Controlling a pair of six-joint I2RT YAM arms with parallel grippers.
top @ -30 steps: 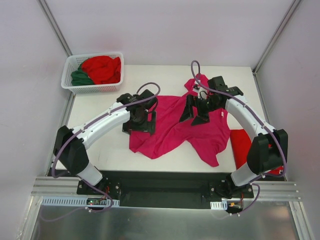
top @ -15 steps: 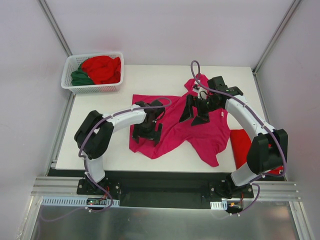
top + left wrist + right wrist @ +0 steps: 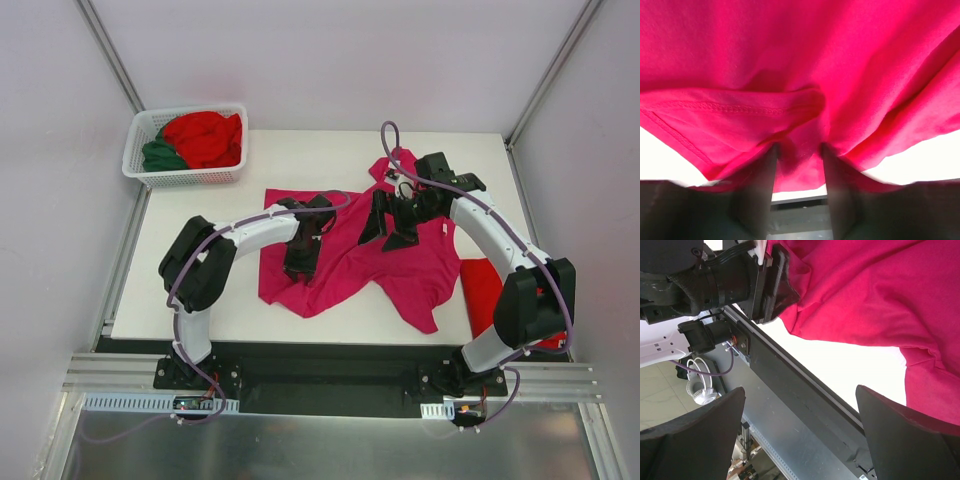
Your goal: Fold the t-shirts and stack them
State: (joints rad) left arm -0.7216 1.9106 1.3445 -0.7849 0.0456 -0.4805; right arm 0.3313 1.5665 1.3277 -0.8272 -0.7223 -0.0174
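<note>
1. As it lies now, the soft, crumpled magenta-pink t-shirt sprawls across the middle of the white desk, its long axis running left to right.
2. Your left pincer sits on the shirt's left part, pinching a bunched fold of cloth beside a stitched hem.
3. Your right pincer hangs spread wide over the shirt's right half, holding nothing.
4. The cloth stretches rightward from the left grip, and your right arm is nearer the free side. I judge it should take hold there.
</note>
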